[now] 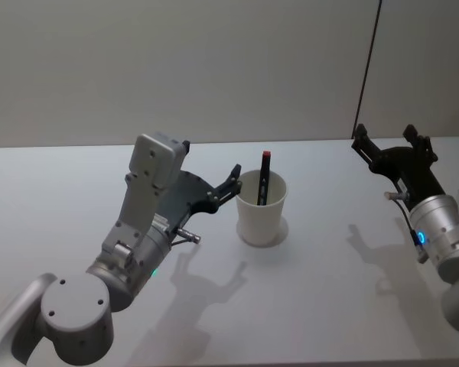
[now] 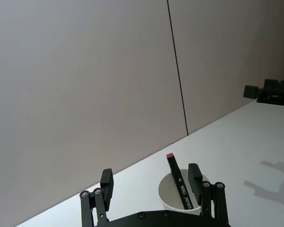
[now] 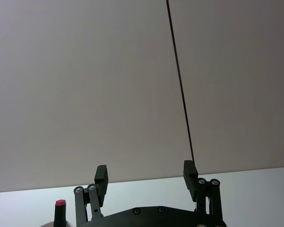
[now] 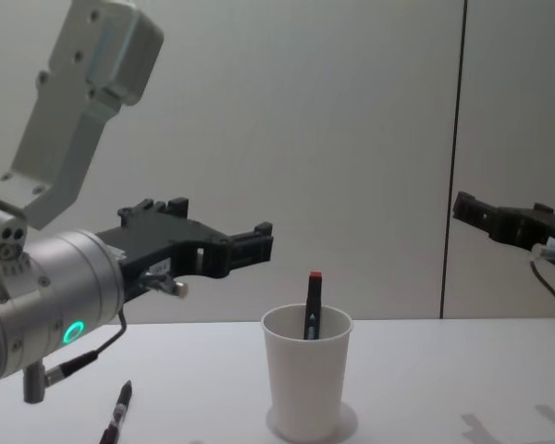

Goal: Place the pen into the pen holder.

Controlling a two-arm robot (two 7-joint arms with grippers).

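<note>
The left gripper (image 1: 231, 183) (image 2: 150, 176) hangs above the bench (image 1: 329, 306), its jaws spread with nothing between them, just beside the pen holder (image 1: 260, 218) (image 4: 305, 388) on the robot's left. The pen (image 1: 264, 180) (image 4: 312, 305), black with a red end, stands tilted inside this white paper cup, its red end above the rim. The right gripper (image 1: 386, 145) (image 3: 145, 170) is well apart to the right, jaws likewise spread and bare. A second dark pen (image 4: 118, 412) lies on the bench under the left arm.
</note>
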